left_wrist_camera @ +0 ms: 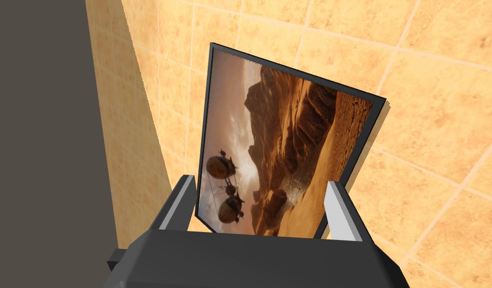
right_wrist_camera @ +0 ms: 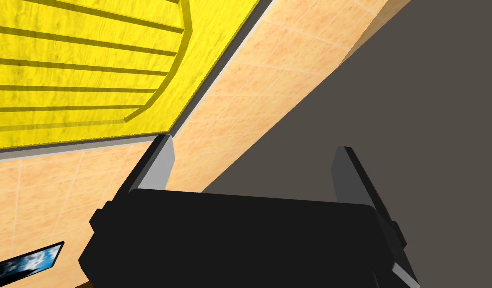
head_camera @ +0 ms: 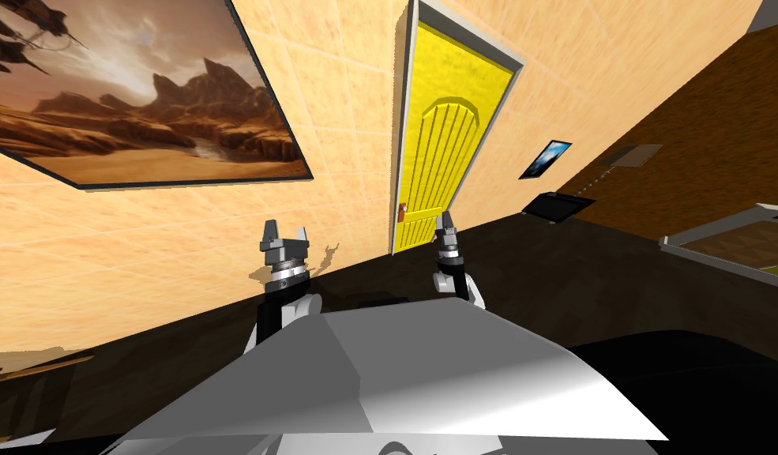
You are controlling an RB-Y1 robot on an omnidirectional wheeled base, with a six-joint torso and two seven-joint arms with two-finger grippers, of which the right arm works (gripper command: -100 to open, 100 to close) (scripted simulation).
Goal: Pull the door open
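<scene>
No writing, number, brand or sign can be read. The yellow door (head_camera: 446, 134) carries only grooved panelling and a small red handle. The framed desert painting (head_camera: 142, 95) shows a landscape with airships and no lettering. The small framed sky picture (head_camera: 546, 159) shows only clouds.
</scene>
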